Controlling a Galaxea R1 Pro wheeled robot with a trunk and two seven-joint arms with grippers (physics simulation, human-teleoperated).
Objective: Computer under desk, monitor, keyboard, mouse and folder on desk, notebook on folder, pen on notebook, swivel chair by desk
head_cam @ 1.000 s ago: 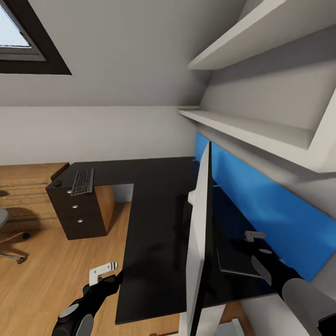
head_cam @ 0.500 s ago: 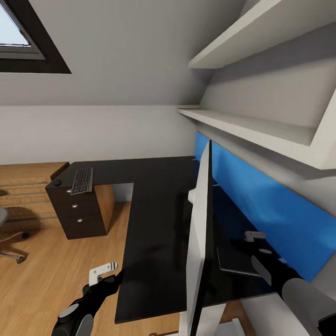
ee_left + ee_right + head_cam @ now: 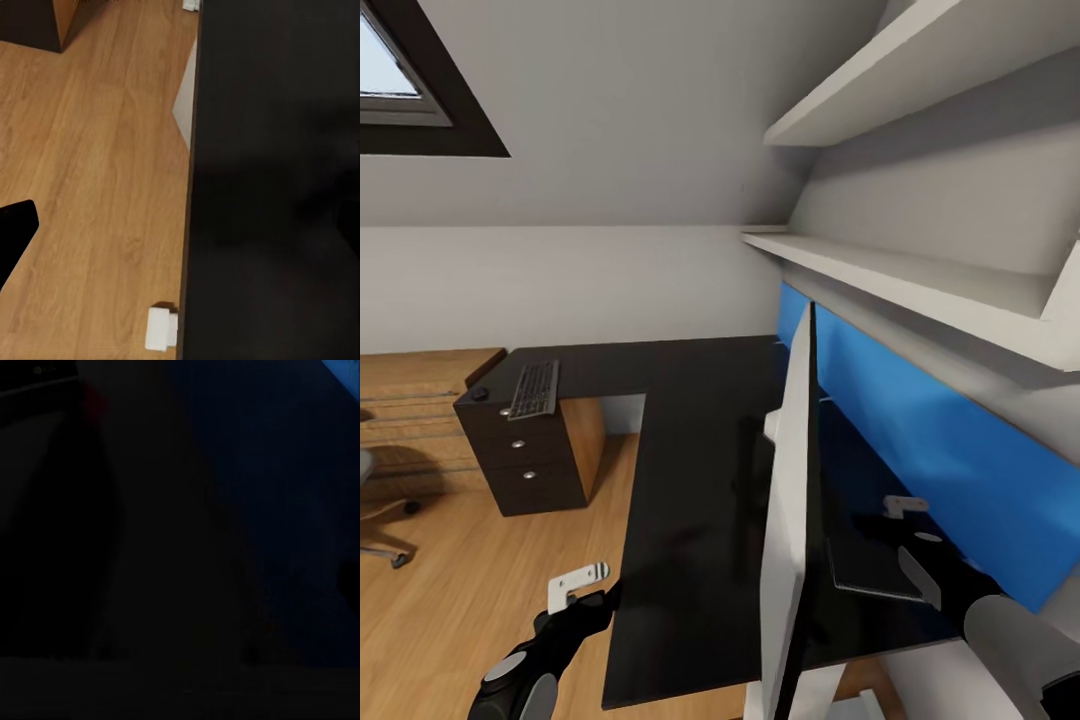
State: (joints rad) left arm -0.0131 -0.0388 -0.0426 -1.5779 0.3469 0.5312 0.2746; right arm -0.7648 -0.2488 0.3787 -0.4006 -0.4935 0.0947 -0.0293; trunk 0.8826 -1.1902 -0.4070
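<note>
A black L-shaped desk [image 3: 695, 450] runs ahead of me. The monitor [image 3: 785, 500] stands on it, seen edge-on with its white back toward the left. At the desk's far left end lie the grey keyboard [image 3: 535, 390] and a small dark mouse [image 3: 479, 394] beside it. Part of the swivel chair [image 3: 372, 500] shows at the left edge on the floor. My left gripper [image 3: 575, 592] hangs open over the floor beside the desk's edge [image 3: 196, 187]. My right gripper [image 3: 908, 515] is open above the desk to the right of the monitor. Folder, notebook and pen are out of view.
A dark drawer unit [image 3: 525, 460] stands under the desk's left end. A blue panel [image 3: 920, 440] lines the wall on the right, with white shelves [image 3: 900, 275] above it. Wooden floor [image 3: 450, 600] lies open to the left. A small white block [image 3: 160, 328] sits at the desk's edge.
The whole picture has drifted slightly, so the camera has moved a little. Both arms and the things on the desk keep their places.
</note>
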